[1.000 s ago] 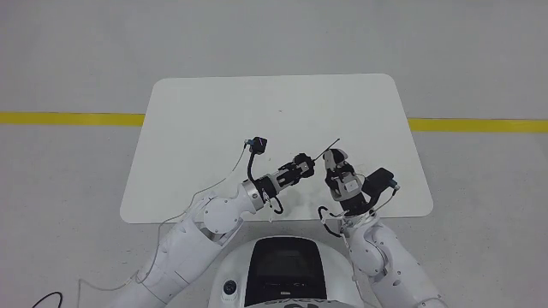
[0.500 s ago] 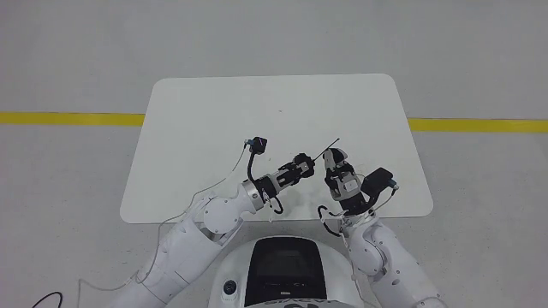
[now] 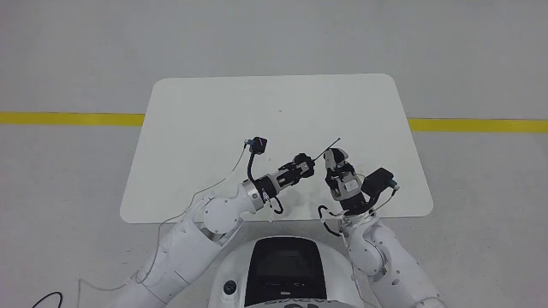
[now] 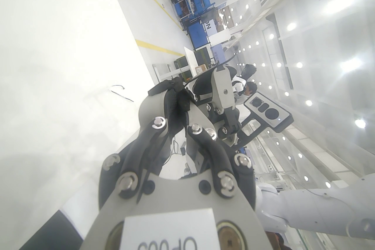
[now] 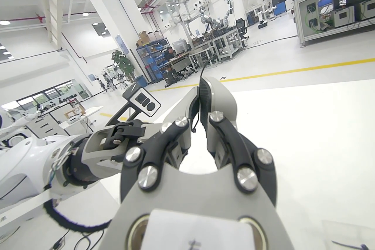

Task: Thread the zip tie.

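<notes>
your right tool (image 5: 200, 87) is clenched on the zip tie (image 5: 203, 69): the black strap runs up between the two pads, and its thin tail sticks out past the fingertips into the air, bending a little to one side. a short stub of strap hangs back inside the tool, below the pads. your left tool (image 4: 172, 88) sits just beside it, tips turned toward the right tool. its fingers look pressed together, with something dark at the tips, but you cannot tell whether that is the tie's head. both tools hang above the robot-side part of the white surface (image 3: 214, 137), and the tie is up off it

expect the tie to weigh next to nothing and to act like a springy plastic ribbon. it should be stiff enough along its length to push, yet soft enough sideways to bow away once the tail meets resistance. the long free tail will probably wobble and be hard to aim, so a hold nearer the tail end should give you a steadier point. the plastic is likely slick, so pinch across the flat faces, not the edges, or it may twist in the pads. a firm squeeze should not harm it

farther out on the surface lies a thin dark curl (image 4: 120, 91), well apart from both tools
</notes>
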Motion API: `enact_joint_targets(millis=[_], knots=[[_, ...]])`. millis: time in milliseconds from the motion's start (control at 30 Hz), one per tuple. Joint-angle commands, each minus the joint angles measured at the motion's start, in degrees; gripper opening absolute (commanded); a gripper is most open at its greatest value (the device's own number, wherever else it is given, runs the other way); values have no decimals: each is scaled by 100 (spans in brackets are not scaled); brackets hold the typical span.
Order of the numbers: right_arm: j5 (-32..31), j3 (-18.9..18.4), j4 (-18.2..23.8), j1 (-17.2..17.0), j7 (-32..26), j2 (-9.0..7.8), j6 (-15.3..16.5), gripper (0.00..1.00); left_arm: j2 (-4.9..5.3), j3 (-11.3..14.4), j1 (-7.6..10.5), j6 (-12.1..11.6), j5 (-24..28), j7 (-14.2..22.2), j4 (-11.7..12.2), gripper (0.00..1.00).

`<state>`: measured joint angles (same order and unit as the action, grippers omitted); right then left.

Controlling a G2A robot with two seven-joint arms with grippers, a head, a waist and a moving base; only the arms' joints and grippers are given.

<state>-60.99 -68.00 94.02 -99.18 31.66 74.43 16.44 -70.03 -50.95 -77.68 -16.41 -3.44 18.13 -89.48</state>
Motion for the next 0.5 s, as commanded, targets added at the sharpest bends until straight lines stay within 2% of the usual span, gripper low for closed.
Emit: enact_joint_targets(millis=[0,467], knots=[[-2,-2,2,-2,-5,0,-5,0,0,0,0,0,0,0,0,0],[-6,-3,1,-7,23,6,-15,0,0,0,0,0,0,0,0,0]])
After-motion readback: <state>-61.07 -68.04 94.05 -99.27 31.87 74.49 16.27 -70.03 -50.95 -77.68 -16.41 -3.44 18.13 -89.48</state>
